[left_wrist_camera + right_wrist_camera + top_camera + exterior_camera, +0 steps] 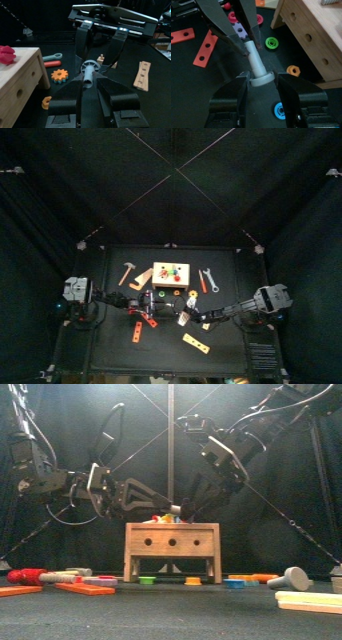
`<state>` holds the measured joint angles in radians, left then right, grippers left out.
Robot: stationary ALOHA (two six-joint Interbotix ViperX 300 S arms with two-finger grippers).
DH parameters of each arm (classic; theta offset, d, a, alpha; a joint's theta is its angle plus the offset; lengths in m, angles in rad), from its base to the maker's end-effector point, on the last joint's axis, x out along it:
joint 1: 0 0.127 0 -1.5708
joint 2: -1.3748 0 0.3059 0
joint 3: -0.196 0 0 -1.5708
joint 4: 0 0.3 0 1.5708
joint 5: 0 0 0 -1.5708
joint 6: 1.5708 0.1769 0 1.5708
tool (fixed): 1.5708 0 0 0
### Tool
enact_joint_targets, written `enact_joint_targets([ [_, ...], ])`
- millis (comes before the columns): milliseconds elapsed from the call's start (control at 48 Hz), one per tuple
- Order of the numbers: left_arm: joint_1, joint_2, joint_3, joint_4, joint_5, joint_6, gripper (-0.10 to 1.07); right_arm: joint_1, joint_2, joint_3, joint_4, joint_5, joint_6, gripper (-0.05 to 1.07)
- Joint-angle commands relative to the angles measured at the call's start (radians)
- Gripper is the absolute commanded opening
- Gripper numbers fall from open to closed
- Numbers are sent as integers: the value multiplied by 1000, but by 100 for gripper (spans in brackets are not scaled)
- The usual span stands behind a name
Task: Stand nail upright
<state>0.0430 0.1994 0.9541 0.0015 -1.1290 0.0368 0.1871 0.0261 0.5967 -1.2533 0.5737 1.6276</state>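
Observation:
The grey plastic nail hangs in the air between my two grippers, above the table in front of the wooden block. My left gripper is shut on the shaft. My right gripper is shut on the end with the round head, and the shaft points away from it into the left gripper's fingers. The right gripper's fingers show in the left wrist view, coming down onto the nail's head. In the top view the two grippers meet near the table's middle. The nail lies tilted, not upright.
The wooden block has holes in its face. Around it lie an orange gear, a green ring, orange strips, a wooden strip, a hammer and a wrench.

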Motion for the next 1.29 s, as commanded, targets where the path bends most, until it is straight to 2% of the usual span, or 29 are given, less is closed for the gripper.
enact_joint_targets([
  [0,3,-23,-9,-3,6,3,58,-2,-26,-2,11,3,3,77],
  [229,5,-34,-9,-3,25,3,58,0,-31,5,21,3,0,97],
  [604,8,-34,-8,-3,92,3,58,12,-100,20,43,9,-11,97],
  [771,8,-34,-15,-3,118,5,58,8,-97,20,91,9,-11,87],
  [1083,8,-35,-25,-3,127,5,58,-6,-48,-15,97,9,-12,42],
  [1167,8,-34,-26,-3,127,5,58,-11,-40,-21,94,9,-15,38],
  [1271,8,-35,-26,-3,127,5,58,-12,-40,-28,87,9,-15,38],
])
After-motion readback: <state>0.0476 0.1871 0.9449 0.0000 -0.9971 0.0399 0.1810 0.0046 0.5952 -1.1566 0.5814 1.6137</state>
